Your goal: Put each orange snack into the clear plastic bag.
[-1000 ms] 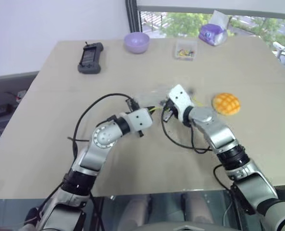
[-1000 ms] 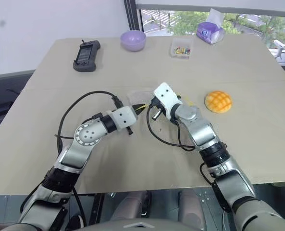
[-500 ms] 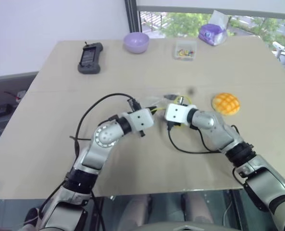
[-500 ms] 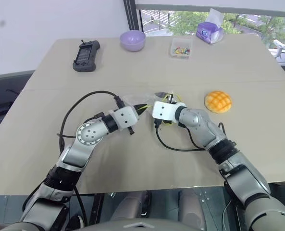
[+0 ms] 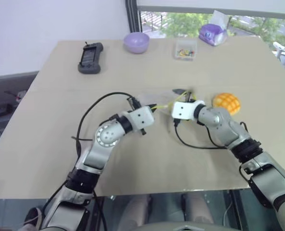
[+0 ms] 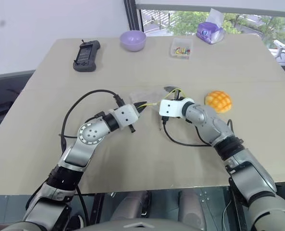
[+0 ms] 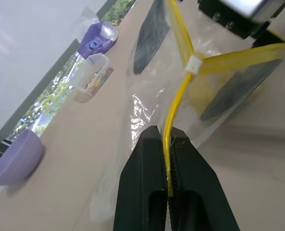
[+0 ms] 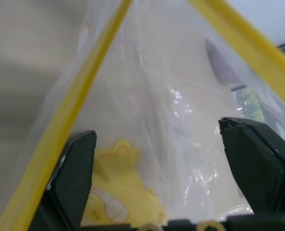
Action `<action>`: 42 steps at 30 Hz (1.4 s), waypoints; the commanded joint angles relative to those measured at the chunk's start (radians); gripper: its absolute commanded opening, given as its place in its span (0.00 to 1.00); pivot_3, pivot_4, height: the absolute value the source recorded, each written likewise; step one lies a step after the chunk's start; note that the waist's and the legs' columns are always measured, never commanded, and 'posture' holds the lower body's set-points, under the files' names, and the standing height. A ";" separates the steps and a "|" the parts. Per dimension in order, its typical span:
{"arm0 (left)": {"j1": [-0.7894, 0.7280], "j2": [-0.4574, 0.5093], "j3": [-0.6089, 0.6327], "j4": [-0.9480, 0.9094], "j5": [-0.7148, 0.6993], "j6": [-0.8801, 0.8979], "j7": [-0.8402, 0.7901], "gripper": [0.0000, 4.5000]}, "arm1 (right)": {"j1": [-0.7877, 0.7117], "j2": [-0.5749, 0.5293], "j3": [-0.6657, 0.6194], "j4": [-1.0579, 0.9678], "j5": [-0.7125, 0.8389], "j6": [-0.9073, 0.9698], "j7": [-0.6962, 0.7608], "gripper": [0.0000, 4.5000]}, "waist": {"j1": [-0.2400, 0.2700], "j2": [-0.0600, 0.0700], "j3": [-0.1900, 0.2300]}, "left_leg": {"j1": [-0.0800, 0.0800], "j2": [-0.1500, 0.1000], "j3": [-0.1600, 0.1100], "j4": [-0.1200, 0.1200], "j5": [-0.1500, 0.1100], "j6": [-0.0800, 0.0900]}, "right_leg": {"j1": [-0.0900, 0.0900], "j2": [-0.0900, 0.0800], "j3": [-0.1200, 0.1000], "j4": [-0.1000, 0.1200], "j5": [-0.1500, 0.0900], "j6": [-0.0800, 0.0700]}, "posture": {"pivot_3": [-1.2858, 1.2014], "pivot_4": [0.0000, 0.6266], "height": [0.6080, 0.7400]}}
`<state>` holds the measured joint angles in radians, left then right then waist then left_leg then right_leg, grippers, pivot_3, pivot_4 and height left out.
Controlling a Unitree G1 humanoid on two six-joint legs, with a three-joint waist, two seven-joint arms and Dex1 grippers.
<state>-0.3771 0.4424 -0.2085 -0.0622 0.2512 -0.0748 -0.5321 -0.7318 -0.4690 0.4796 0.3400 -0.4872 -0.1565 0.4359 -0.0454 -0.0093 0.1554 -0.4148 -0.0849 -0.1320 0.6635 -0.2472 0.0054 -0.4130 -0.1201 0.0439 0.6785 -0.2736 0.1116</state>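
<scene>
- The clear plastic bag (image 7: 180,96) is found near the middle of the head-camera frame, pinned between the two arms. Its yellow seal strip (image 7: 173,120) is clamped in the closed jaws of the left gripper (image 7: 167,159), as seen up close in the left wrist view.
- The right gripper (image 8: 156,168) is spread wide, with its black fingers (image 8: 75,173) pushed into the bag's mouth so the crinkly film is stretched around them; the yellow printed patch (image 8: 118,202) is seen through the plastic.
- The orange snack (image 5: 226,103) is parked on the table (image 5: 147,159) right of centre, just beside the right forearm and apart from the bag, not inside it.
- Along the far edge of the table, in the upper part of the frame, a black handheld device (image 5: 90,57), a purple bowl (image 5: 136,42), a small clear box of colourful bits (image 5: 186,49) and a purple tissue pack (image 5: 213,33) are lined up, all well apart from the bag.
- Plenty of bare tabletop is left in the lower half of the frame and toward the left edge; the right side past the snack is also open up to the table's rim.
- Black cables (image 5: 92,108) are looped off both wrists over the open surface near the bag.
</scene>
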 commanded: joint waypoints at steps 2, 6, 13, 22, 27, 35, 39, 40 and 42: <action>0.000 0.014 0.055 -0.007 0.012 0.022 0.059 0.00 | 0.009 -0.071 -0.078 -0.036 0.001 -0.001 0.002 0.99 | 0.002 0.000 0.000 | 0.000 0.000 0.000 0.000 0.000 0.000 | 0.000 0.000 0.000 0.000 0.000 0.000 | 0.52 0.24 1.00; 0.003 0.019 0.058 -0.007 0.019 0.027 0.075 0.00 | 0.025 -0.090 -0.083 -0.055 0.011 0.003 0.018 0.99 | 0.002 0.000 0.000 | 0.000 0.000 0.000 0.000 0.000 0.000 | 0.000 0.000 0.000 0.000 0.000 0.000 | 0.52 0.24 1.00; -0.001 0.014 0.046 -0.014 0.021 0.034 0.077 0.00 | 0.059 -0.010 -0.138 -0.226 0.247 0.086 0.182 0.99 | 0.001 0.000 0.000 | 0.000 0.000 0.000 0.000 0.000 0.000 | 0.000 0.000 0.000 0.000 0.000 0.000 | 0.52 0.24 1.00; 0.003 -0.008 0.025 -0.038 0.031 0.053 0.091 0.00 | 0.005 -0.038 -0.113 -0.208 0.096 0.093 0.144 0.99 | 0.004 0.000 0.000 | 0.000 0.000 0.000 0.000 0.000 0.000 | 0.000 0.000 0.000 0.000 0.000 0.000 | 0.52 0.24 1.00; 0.014 -0.011 0.017 -0.051 0.040 0.059 0.096 0.00 | 0.006 -0.030 -0.113 -0.210 0.098 0.108 0.157 0.99 | 0.004 0.000 0.000 | 0.000 0.000 0.000 0.000 0.000 0.000 | 0.000 0.000 0.000 0.000 0.000 0.000 | 0.52 0.24 1.00; 0.015 -0.012 0.017 -0.063 0.041 0.070 0.092 0.00 | 0.007 -0.009 -0.123 -0.210 0.108 0.117 0.143 0.99 | 0.003 0.000 0.000 | 0.000 0.000 0.000 0.000 0.000 0.000 | 0.000 0.000 0.000 0.000 0.000 0.000 | 0.52 0.24 1.00; 0.013 -0.009 0.021 -0.064 0.038 0.074 0.089 0.00 | -0.004 -0.006 -0.110 -0.188 0.076 0.142 0.134 0.99 | 0.004 0.000 0.000 | 0.000 0.000 0.000 0.000 0.000 0.000 | 0.000 0.000 0.000 0.000 0.000 0.000 | 0.52 0.24 1.00; 0.013 -0.009 0.021 -0.064 0.037 0.074 0.089 0.00 | -0.004 -0.004 -0.109 -0.184 0.079 0.142 0.139 0.99 | 0.004 0.000 0.000 | 0.000 0.000 0.000 0.000 0.000 0.000 | 0.000 0.000 0.000 0.000 0.000 0.000 | 0.52 0.24 1.00; 0.014 -0.008 0.022 -0.065 0.037 0.075 0.088 0.00 | -0.002 0.000 -0.111 -0.181 0.084 0.135 0.143 0.99 | 0.003 0.000 0.000 | 0.000 0.000 0.000 0.000 0.000 0.000 | 0.000 0.000 0.000 0.000 0.000 0.000 | 0.52 0.24 1.00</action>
<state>-0.3696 0.4228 -0.2080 -0.1034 0.2838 -0.0063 -0.4536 -0.7148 -0.4615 0.4133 0.1712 -0.4070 -0.0257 0.5904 -0.0421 -0.0094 0.1555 -0.4149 -0.0850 -0.1320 0.6638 -0.2473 0.0054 -0.4128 -0.1202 0.0438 0.6783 -0.2736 0.1116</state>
